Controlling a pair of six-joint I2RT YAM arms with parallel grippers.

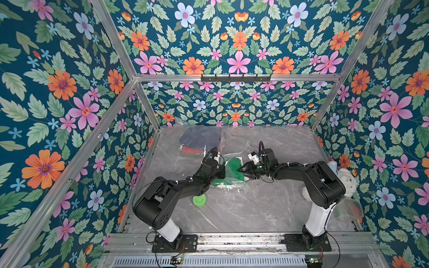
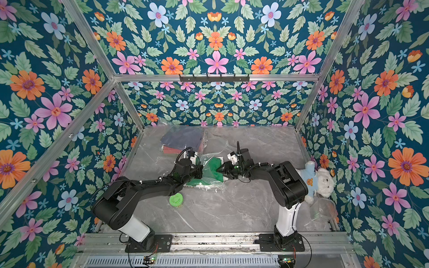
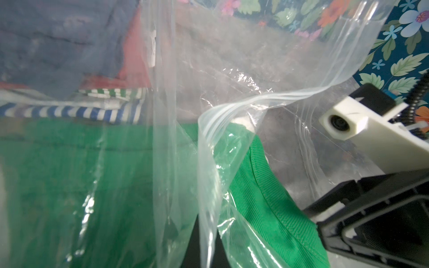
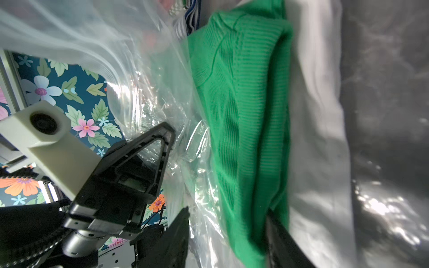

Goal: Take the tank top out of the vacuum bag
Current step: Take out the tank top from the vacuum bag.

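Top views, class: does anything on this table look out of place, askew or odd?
The vacuum bag lies crumpled, with the green tank top partly out. At the table's right edge a teddy bear lies wedged behind the right arm, beside a tilted clear container.

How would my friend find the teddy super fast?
Look at the grey marble table, on the side of the robot's right arm. The teddy bear lies by the flowery wall, beside a clear plastic container. It is the only fluffy white thing, in a light blue shirt.
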